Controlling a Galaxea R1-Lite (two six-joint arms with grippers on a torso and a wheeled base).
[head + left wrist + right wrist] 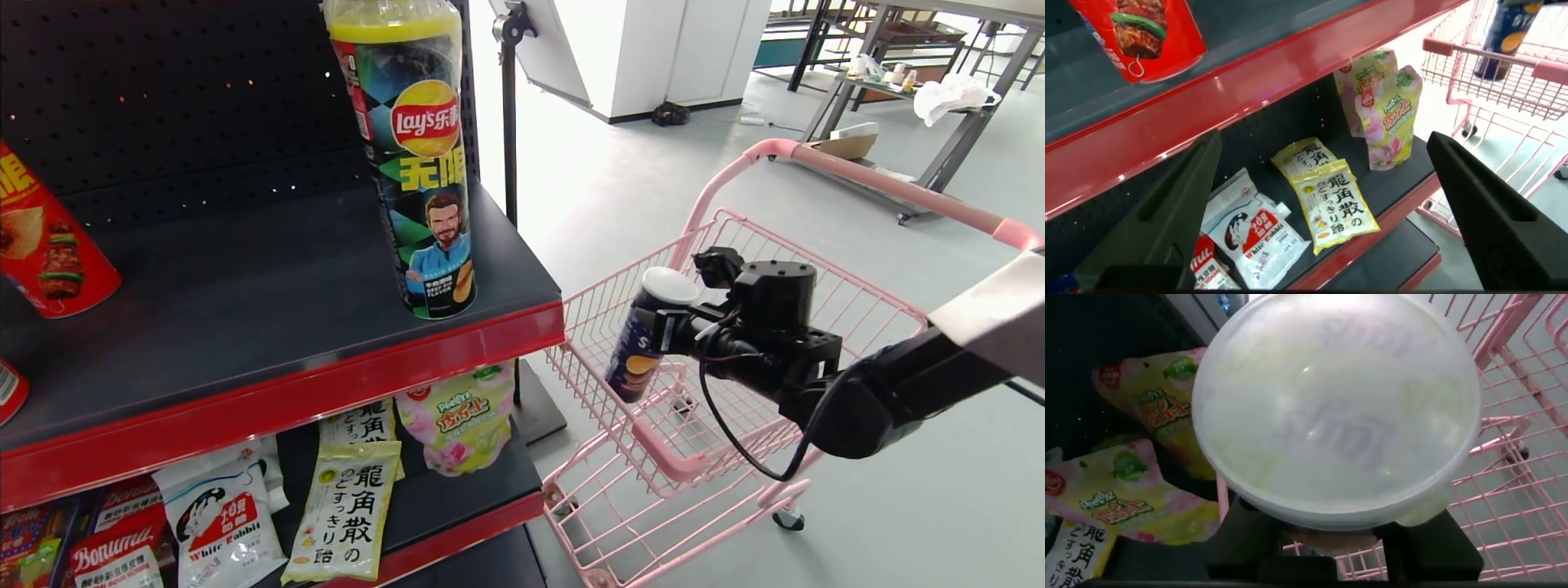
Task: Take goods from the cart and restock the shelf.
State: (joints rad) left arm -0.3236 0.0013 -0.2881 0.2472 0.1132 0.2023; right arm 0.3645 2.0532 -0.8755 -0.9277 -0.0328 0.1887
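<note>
We hold the dark blue chip can point(639, 353) in the right end effector point(678, 327), gripped just below its translucent plastic lid point(1335, 408), above the pink wire cart point(857, 175). The can's long axis is near upright, with the lid tipped away from the shelf point(245, 294). The shelf's matte dark board lies to our left behind a glossy red lip point(326, 376). Bare board shows between the tall green can point(424, 163) and the red can point(49, 245). The left end effector point(1323, 140) hangs wide apart before the lower shelf's soft pouches point(1384, 106), so we judge the right arm the nearer.

Left claw point(1323, 139) agape, right claw point(664, 327) clamped.
</note>
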